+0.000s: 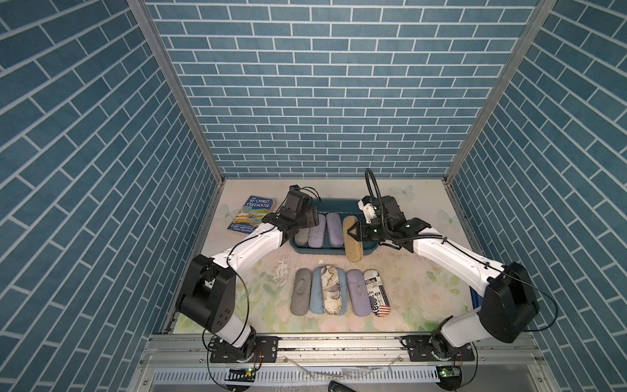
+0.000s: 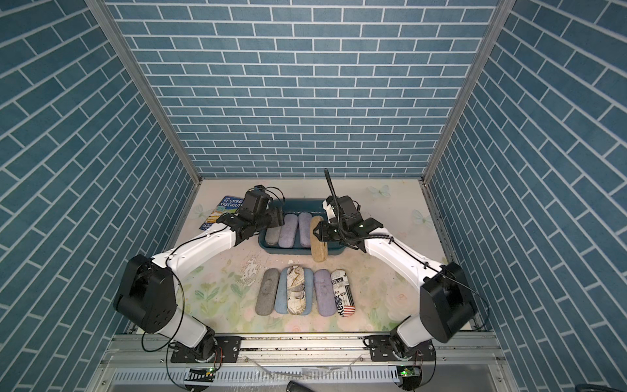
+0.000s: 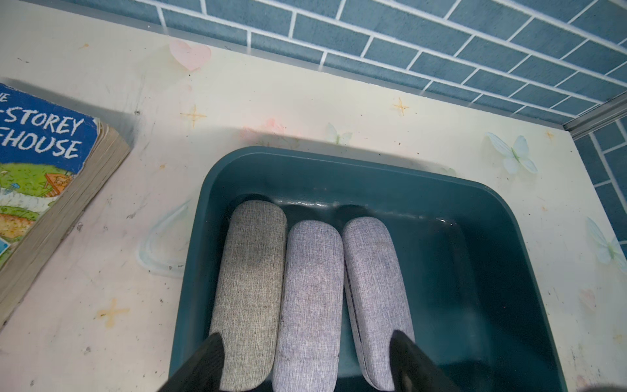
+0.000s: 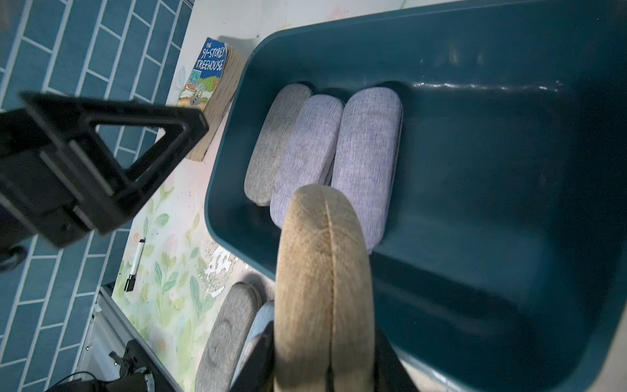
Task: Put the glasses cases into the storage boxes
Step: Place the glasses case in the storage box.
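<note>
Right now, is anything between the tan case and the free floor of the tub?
Nothing visible. The right end effector holds the tan case over the tub, bare floor beside it; three cases lie left, under the left end effector.

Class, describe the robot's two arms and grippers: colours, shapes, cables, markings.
The left arm and right arm share white tubular links, bulky black joint housings and thin black cables trailing alongside. A ribbed black hose loops over the right wrist, beside a small green light. The left gripper and right gripper are black; their fingers are open triangular frames.
</note>
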Motion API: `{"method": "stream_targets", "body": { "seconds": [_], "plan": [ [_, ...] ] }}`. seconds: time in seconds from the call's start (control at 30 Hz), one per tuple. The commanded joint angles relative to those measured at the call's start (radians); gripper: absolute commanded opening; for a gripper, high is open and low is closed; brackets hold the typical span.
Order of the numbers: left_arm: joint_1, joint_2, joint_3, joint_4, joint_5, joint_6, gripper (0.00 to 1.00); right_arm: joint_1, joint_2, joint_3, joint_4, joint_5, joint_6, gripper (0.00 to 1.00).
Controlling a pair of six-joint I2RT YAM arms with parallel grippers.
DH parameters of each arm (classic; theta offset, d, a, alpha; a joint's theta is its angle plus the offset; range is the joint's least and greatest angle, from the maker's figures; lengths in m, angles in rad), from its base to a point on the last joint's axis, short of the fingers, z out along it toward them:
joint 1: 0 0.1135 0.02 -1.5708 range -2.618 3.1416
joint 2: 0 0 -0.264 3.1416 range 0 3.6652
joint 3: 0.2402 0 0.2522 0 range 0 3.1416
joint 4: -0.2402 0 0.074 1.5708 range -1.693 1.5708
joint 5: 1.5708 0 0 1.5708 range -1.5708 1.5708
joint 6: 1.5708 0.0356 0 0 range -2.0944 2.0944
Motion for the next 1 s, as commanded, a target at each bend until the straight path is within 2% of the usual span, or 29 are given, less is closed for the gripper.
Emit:
{"method": "stream_targets", "body": {
  "seconds": [0.0,0.47,0.97],
  "plan": [
    [0.010,-0.023,-0.023,0.019,0.020,-0.011,0.78,-0.035,0.090,0.062,0.070,-0.032,-0.038,0.34],
    [0.014,-0.006,-0.032,0.032,0.042,-0.010,0.78,-0.140,0.313,0.213,0.060,-0.009,-0.089,0.34],
    [0.016,0.027,-0.007,0.028,0.058,-0.005,0.78,-0.159,0.473,0.302,0.077,-0.084,-0.060,0.34]
  ]
}}
